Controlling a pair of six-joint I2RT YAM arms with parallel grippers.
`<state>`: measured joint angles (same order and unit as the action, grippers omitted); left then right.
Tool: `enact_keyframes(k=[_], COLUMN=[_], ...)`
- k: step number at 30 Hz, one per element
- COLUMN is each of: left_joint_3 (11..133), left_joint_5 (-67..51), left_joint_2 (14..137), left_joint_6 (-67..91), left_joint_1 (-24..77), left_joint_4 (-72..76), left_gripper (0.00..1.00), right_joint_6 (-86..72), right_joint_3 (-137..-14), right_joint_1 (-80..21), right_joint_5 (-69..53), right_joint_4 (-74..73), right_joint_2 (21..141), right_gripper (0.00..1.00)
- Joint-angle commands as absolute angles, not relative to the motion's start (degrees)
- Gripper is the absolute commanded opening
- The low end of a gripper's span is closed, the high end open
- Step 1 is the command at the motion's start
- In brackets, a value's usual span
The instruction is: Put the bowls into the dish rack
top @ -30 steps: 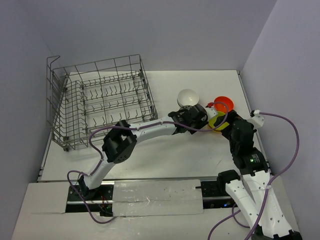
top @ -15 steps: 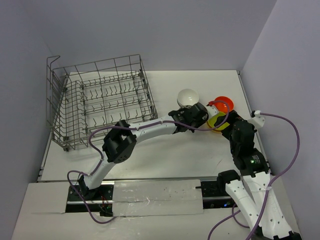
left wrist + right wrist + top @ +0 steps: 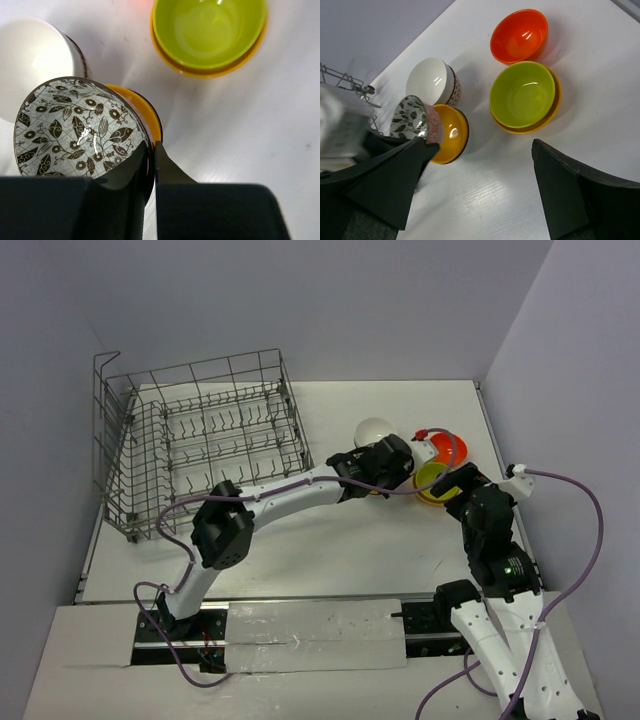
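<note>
The table was white, with pale purple walls around it. Only the top view showed you the whole dish rack, at the far left, well apart from the bowls on the right. In that view your left arm stretched long across the table to the bowls, and it hid what it held.

The left wrist view showed that part. The left gripper pinched the rim of the black-and-white bowl, one finger inside and one outside. That bowl was tipped and held up above a yellow bowl, with the white bowl just beside.

The right wrist view showed the tipped bowl's pink outside (the left wrist view did not). Your right arm was bent, and the right gripper hung with its fingers wide apart, holding nothing. It was near the lime green bowl, which sat in an orange-yellow bowl, with the red bowl just behind.
</note>
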<state>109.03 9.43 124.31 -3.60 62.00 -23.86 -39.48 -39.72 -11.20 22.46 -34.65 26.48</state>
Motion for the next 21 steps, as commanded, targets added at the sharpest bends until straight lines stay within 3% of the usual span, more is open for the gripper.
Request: enact_keyframes(k=[1, 10, 17, 21], left_joint_3=[109.86, 103.81, 82.38, 71.91], left_joint_5=[7.12, 9.75, -0.95, -1.32], left_joint_2=[114.18, 101.64, 84.48, 77.36], left_joint_6=[-2.55, 6.91, 25.56, 29.61], left_joint_1=[61.87, 58.72, 46.07, 42.10], left_joint_4=[-18.46, -11.63, 8.04, 14.32], left_gripper=[0.00, 0.00, 0.00, 0.00], right_joint_6=[-37.97, -34.72, -33.22, -33.05], right_joint_3=[-39.38, -38.85, -37.88, -37.88], right_joint_1=[-10.90, -10.90, -10.99, -11.07], right_joint_5=[23.99, 22.77, 19.78, 18.90], right_joint_4=[-32.87, -29.71, -27.95, -27.69], right_joint_2=[24.61, 18.81, 18.54, 19.07], right_gripper=[0.95, 0.98, 0.93, 0.92])
